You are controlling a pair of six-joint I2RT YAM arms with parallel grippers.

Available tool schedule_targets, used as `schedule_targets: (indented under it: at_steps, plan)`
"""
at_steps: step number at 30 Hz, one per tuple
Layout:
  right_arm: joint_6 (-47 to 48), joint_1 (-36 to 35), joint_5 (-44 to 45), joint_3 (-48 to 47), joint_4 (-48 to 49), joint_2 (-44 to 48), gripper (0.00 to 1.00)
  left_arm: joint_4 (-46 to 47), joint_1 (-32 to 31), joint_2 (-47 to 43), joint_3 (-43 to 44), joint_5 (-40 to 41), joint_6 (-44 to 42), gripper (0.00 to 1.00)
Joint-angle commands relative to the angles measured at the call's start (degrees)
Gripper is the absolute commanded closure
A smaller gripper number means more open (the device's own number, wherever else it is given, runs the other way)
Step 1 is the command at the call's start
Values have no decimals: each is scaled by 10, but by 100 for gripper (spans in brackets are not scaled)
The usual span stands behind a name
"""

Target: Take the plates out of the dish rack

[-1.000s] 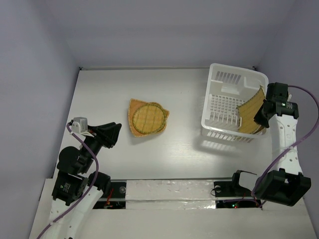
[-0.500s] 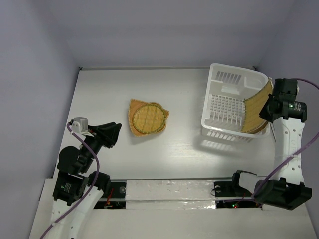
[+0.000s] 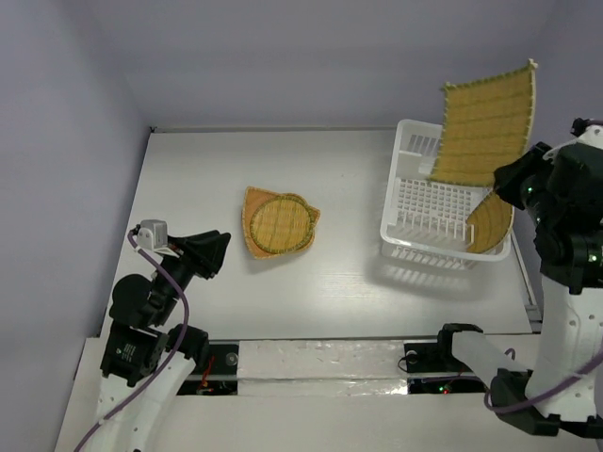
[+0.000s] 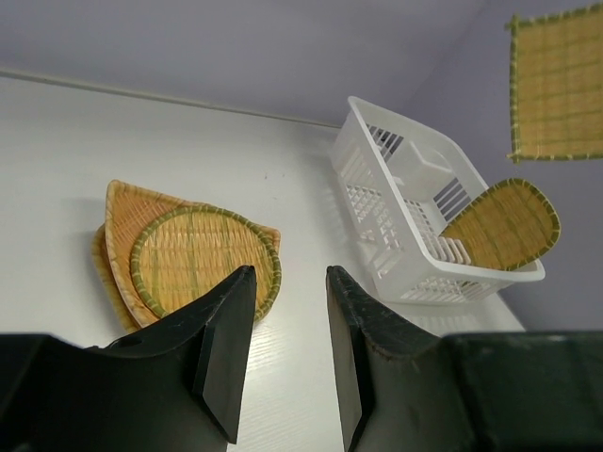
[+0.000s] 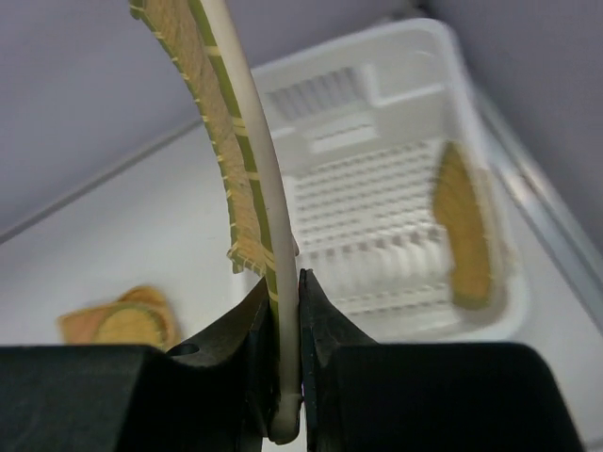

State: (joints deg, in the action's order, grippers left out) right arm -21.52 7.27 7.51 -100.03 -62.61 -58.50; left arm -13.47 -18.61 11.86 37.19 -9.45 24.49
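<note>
Right claw (image 5: 285, 311) clamped on edge of rectangular plate (image 3: 485, 127), held high above dish rack (image 3: 391, 202). Left claw (image 4: 287, 275) apart, idle. Risk: thin edge pinch; plate may pivot or slip during swing to tabletop (image 3: 349, 188).

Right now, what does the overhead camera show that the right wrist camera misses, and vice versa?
Only overhead: the left tool and the whole flat face of the mat, held up in the air. Only the right wrist: the right tool up close, shut on the mat's edge, with the mat seen edge-on. Both: the rack, one plate leaning inside it, and the stacked plates on the table.
</note>
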Motion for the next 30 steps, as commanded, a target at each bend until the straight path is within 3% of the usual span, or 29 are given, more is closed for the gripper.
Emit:
schedule_targets:
  at_steps: [1,8,15,23,30]
  plan:
    - [-93,-108,-89,44,141,16,100,27,2,18,-1,-2,-6,67]
    - [-233,-301,-153,249,430,1,100,26,2,33,-1,4,-5,67]
    - [-345,-399,-188,337,710,-148,100,23,2,35,0,8,-5,66]
    - [-433,-447,-218,375,840,-308,100,20,2,43,0,18,-3,65]
    - [-463,-459,-224,428,906,-359,100,20,2,42,0,19,-2,64]
